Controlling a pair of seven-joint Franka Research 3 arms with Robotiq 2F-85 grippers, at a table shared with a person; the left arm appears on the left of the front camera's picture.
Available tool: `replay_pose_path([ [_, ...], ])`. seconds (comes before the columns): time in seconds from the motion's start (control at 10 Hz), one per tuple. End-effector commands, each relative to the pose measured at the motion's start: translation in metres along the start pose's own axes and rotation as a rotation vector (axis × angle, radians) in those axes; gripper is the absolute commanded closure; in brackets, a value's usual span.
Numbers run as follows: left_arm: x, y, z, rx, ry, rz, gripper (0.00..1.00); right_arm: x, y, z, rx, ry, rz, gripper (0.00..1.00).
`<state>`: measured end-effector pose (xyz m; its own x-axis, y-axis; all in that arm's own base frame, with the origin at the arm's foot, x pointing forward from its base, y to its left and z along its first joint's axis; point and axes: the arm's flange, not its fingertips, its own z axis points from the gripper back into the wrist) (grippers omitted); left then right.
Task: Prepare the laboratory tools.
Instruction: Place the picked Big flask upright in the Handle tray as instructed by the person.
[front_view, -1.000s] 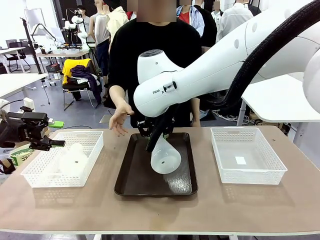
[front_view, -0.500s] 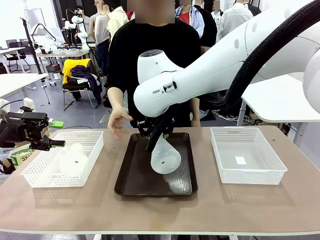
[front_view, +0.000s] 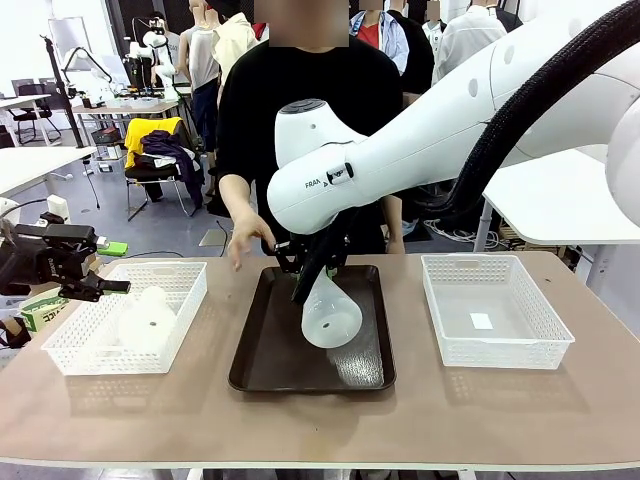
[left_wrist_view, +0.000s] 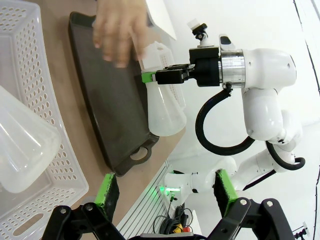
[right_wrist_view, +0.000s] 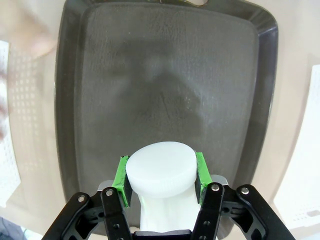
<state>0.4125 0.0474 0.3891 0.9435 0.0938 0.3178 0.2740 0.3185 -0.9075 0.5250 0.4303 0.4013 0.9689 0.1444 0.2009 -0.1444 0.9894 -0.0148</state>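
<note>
One frosted-white conical flask (front_view: 332, 314) hangs tilted over the dark brown tray (front_view: 262, 360). My right gripper (front_view: 308, 272) is shut on its neck, and its green pads (right_wrist_view: 121, 177) press both sides of the flask (right_wrist_view: 160, 172). The left wrist view shows that flask (left_wrist_view: 162, 107) from the side. The second flask (front_view: 146, 320) lies in the white mesh basket (front_view: 75, 350) on the left, close under my left gripper (left_wrist_view: 167, 195) as a flask (left_wrist_view: 20, 150). My left gripper (front_view: 95, 272) hovers open at that basket's left end, holding nothing.
A person stands at the far side with one hand (front_view: 248, 238) raised near the tray's far left corner, the hand (left_wrist_view: 117, 32) over the tray's end. Another white mesh basket (front_view: 500, 345) sits at the right, holding a small white slip.
The person's hand has lifted a little and shifted right toward the tray. Both arms and the held flask have stayed still.
</note>
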Motion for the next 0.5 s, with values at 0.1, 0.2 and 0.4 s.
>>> replay_pose_path([
  [0.1,0.000,-0.001,0.001,-0.015,-0.006,-0.003,0.00,-0.001,-0.001,0.000,0.005,0.004,0.001,1.00],
  [0.2,0.000,-0.001,0.001,-0.015,-0.006,-0.003,0.00,0.000,0.000,0.000,0.000,0.000,0.000,1.00],
  [0.4,0.000,-0.001,0.001,-0.015,-0.006,-0.003,0.00,-0.003,-0.015,0.023,0.037,-0.060,0.095,1.00],
])
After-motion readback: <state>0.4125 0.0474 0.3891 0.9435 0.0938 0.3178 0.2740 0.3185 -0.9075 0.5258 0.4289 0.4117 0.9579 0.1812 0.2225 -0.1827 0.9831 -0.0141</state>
